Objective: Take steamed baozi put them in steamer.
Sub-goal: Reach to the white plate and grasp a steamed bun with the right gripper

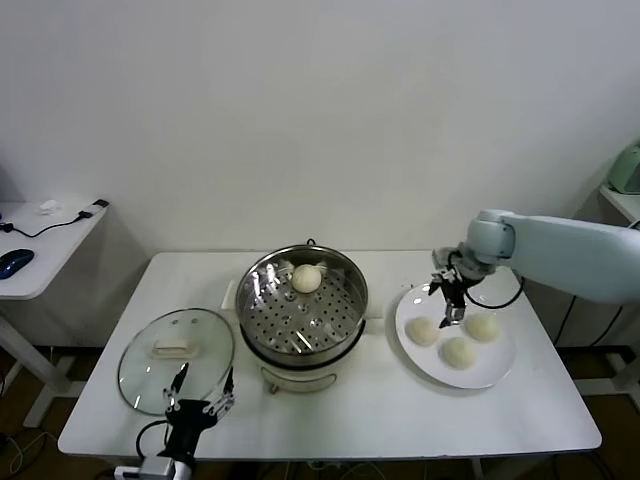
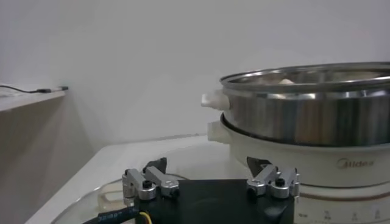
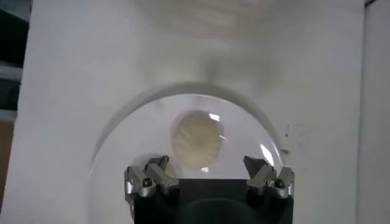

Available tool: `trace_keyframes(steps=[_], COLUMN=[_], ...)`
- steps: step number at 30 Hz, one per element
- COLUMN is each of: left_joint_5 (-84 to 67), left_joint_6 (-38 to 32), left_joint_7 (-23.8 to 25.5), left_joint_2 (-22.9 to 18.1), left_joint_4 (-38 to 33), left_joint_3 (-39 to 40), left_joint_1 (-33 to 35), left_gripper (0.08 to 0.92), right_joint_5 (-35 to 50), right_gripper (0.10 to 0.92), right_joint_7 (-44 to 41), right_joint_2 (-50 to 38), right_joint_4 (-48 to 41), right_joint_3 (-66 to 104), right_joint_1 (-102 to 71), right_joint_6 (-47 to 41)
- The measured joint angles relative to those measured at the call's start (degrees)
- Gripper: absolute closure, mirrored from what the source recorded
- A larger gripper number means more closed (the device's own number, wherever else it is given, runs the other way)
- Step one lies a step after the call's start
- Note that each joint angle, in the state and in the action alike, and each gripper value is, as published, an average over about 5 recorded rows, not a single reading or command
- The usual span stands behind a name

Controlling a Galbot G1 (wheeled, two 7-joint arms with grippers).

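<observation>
left gripper (image 1: 200,391) low, parked, jaws apart | right gripper (image 1: 452,303) extended, jaws apart

A round, shiny stainless-steel steamer (image 1: 303,305) with a perforated inner tray sits upright on its white base at the middle of the tabletop. One smooth cream-white dough bun (image 1: 306,278) rests on the tray toward the far rim. Three more alike buns (image 1: 422,331) (image 1: 482,327) (image 1: 458,352) lie close together in a cluster, well apart from the steamer on its right.
</observation>
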Motion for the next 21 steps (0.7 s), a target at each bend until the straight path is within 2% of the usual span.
trace_keyframes(steps=[17,21], left_joint_5=[-0.1,-0.1], left_joint_6=[-0.2,-0.2], left_joint_7=[-0.1,-0.1], left_joint_2=[0.0,0.1], left_joint_4=[0.6,0.7], left_joint_3=[0.1,0.2], left_joint_1=[0.0,-0.1], left_gripper=[0.177,0.177], right_joint_5=[-2.7,-3.0], right_gripper=[0.203,0.263], right_joint_7=[3.0,2.9], right_joint_2=[2.2,2.4], right_joint_4=[-4.8,-5.3], right_joint_3=[7.2,7.8], right_joint_1=[-9.6,-10.2], right_joint_6=[-3.1,-3.2])
